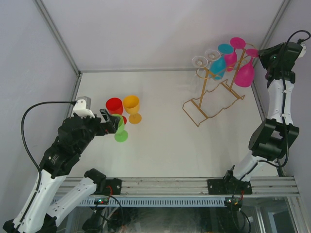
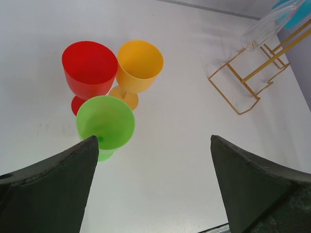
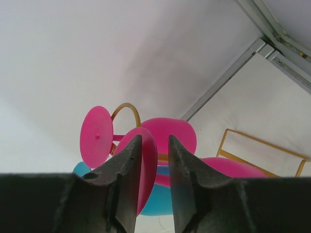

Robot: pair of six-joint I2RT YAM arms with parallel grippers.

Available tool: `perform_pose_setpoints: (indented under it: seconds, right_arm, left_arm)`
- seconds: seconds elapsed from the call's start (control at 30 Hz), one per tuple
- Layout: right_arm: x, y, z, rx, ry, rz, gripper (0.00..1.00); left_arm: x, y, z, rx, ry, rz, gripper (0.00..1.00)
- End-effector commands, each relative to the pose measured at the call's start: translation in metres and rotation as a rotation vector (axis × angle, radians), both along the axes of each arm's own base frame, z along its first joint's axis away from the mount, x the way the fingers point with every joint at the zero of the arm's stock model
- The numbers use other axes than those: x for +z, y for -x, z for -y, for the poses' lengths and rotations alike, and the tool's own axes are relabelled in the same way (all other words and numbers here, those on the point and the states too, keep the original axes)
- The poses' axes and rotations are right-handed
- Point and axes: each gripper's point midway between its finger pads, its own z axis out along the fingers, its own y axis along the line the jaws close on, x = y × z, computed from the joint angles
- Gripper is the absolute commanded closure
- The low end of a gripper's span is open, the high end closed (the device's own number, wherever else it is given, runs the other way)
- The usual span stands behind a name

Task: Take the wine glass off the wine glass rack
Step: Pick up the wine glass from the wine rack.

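The pink glass [image 1: 245, 74] hangs foot-up on the rack [image 1: 209, 104], upper right of the top view. My right claw [image 3: 153, 143] has its jaws narrow beside this foot; I cannot tell if they pinch.

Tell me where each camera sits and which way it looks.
Top: above and behind the arms, looking down on the table; left arm and right arm show, rack at right, cups at left.
Left wrist: on the left arm, looking down past the open left gripper at the cups, rack base beyond.
Right wrist: on the right arm, up by the rack, looking through the right gripper at pink glass feet.
Shared: top and left wrist both show cups and rack.
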Motion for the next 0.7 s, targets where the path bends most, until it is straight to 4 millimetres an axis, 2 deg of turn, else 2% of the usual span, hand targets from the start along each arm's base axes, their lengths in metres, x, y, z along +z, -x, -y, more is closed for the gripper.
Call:
perform_pose_setpoints:
  seconds: [0.0, 0.67]
  right_arm:
    - [0.033, -0.006, 0.000, 0.019, 0.035, 0.083, 0.74]
    - [0.046, 0.000, -0.006, 0.032, 0.025, 0.108, 0.95]
  left_arm:
    - [-0.002, -0.003, 0.001, -0.012, -0.017, 0.003, 0.00]
    - [-0.001, 0.000, 0.004, -0.028, -0.010, -0.001, 0.00]
